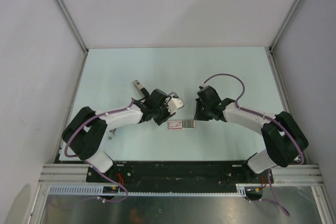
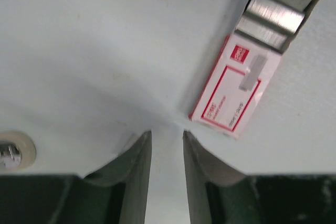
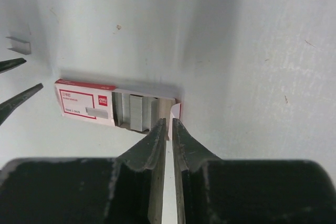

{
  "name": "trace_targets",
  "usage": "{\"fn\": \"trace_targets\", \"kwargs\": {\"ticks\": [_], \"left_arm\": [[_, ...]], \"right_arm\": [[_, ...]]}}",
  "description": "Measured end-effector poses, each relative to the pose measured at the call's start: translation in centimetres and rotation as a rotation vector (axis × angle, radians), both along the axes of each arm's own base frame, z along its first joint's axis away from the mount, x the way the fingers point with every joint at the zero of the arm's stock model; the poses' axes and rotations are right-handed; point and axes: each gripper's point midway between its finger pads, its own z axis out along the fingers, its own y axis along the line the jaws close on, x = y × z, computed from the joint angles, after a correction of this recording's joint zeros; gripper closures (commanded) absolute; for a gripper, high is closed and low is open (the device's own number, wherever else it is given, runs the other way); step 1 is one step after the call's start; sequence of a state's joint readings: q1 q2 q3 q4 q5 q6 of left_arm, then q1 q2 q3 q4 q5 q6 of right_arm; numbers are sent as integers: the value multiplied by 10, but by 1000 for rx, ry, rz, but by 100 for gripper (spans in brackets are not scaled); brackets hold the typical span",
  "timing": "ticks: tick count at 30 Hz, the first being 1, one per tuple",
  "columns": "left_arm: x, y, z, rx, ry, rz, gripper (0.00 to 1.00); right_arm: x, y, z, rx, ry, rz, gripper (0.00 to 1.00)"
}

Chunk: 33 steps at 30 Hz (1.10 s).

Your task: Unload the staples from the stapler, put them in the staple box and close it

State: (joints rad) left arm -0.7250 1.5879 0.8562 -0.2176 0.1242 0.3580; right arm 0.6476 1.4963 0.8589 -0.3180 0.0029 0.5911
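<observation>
Staples point(image 3: 137, 113) sit in grey strips in the pulled-out tray point(image 3: 174, 109) of a small red-and-white cardboard box point(image 3: 84, 104), which lies flat on the pale table point(image 1: 236, 77) between the two arms, near the front edge. The right gripper point(image 3: 168, 121) is down at the tray's open end, its jaws drawn nearly together with only a thin slit between them and their tips against the tray's red-edged end wall; whether they pinch the cardboard cannot be told. The left gripper point(image 2: 167, 132) hovers near the box's closed end with its jaws parted and nothing between them. In the left wrist view the box lies ahead of the fingers and off to their right, not touching them. A loose staple strip point(image 3: 20, 45) rests on the table beyond the box, and a small grey object point(image 1: 137, 83), too small to identify, lies well apart in front of the left arm.
</observation>
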Motion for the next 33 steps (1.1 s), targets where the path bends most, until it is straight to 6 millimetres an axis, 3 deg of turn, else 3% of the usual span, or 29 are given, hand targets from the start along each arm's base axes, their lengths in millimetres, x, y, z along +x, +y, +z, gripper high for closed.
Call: {"fn": "trace_targets", "kwargs": {"ticks": [14,24,33], "left_arm": [[-2,1,-15,40,16,-48,64],[8,-15,-15,56,8,-72,65],[8,-18,-15,66,-1,-77,65]], "right_arm": [[-15,0,-37,24,74,37,90],[-15,11,-36,98,61,70,90],[-15,19,-36,133,65,85,90]]}}
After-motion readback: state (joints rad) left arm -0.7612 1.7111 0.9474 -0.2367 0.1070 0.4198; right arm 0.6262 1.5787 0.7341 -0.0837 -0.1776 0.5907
